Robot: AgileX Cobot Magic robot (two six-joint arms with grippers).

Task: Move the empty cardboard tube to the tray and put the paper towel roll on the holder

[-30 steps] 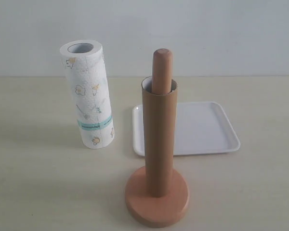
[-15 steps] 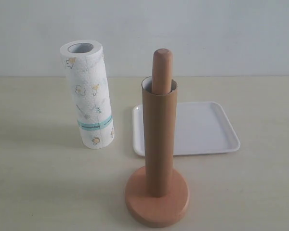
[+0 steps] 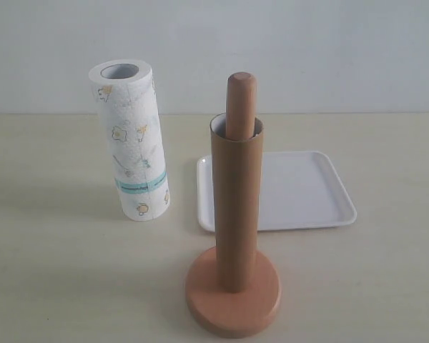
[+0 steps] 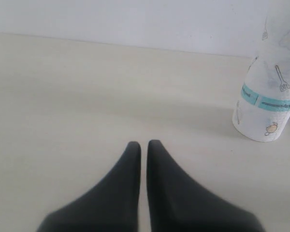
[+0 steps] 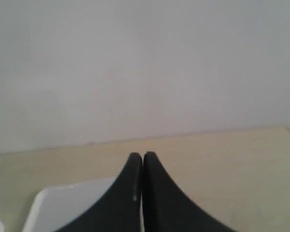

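A light reddish-brown wooden holder, a round-topped post on a thick disc base, is standing upright on the pale beige tabletop at about 6 o'clock in the exterior view. A long, plain brown, hollow cardboard tube is sitting sleeved around the post and reaching down to the disc base, while the post's rounded top is poking out above the tube's open upper rim. A flat white rectangular tray with rounded corners and a low raised rim is lying at about 1 o'clock from the holder, just behind it, with part of its nearer side hiding behind the tube. A thick white embossed paper towel roll, printed with small yellow and green figures and carrying a teal band near its lower end, is standing on end at about 10 o'clock from the holder, apart from it and near the tray at about 9 o'clock from the tray. The left claw is keeping its two dark fingers pressed together on nothing, hanging over bare tabletop with the roll's banded end nearby. The right claw is likewise closed on nothing, pointing over a corner of the tray toward the plain grey wall.
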